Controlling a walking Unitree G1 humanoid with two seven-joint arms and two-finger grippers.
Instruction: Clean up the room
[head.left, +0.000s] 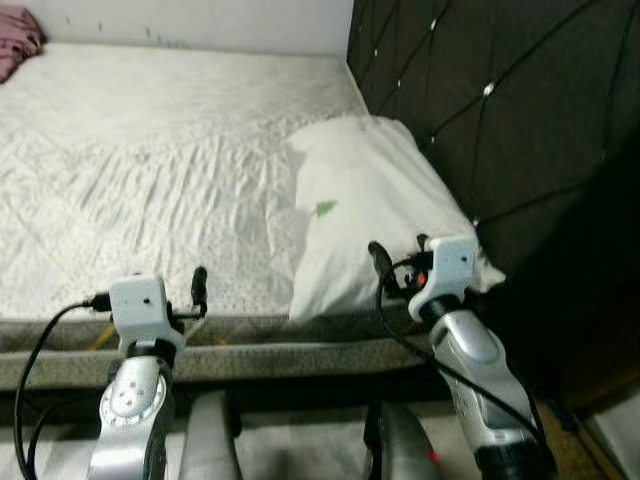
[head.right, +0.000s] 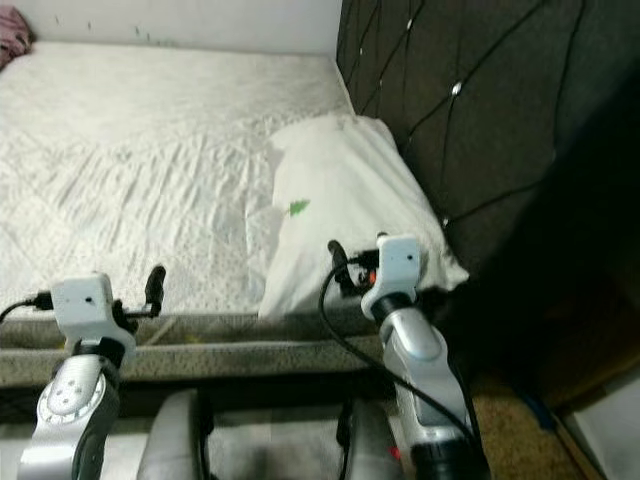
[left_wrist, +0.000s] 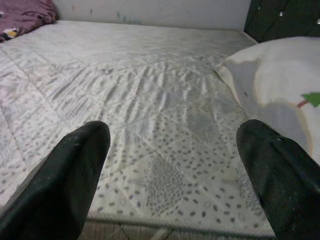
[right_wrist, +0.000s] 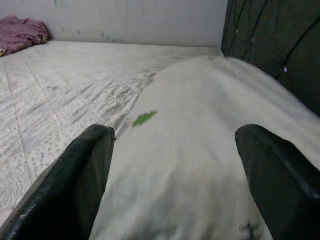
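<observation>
A bed with a white quilted cover (head.left: 150, 170) stretches ahead of me. A white pillow (head.left: 365, 200) with a small green mark lies at its right end, against the dark headboard. A crumpled purple cloth (head.left: 15, 45) sits at the bed's far left corner. My left gripper (left_wrist: 172, 145) hangs open over the bed's near edge, with nothing between its fingers. My right gripper (right_wrist: 175, 145) is open too, held just over the pillow's near end (right_wrist: 200, 165) without holding it.
A dark tufted headboard (head.left: 520, 110) rises along the right side. The grey bed frame edge (head.left: 250, 355) runs across just below the grippers. A pale wall (head.left: 200, 20) backs the bed. Brown floor (head.left: 570, 440) shows at lower right.
</observation>
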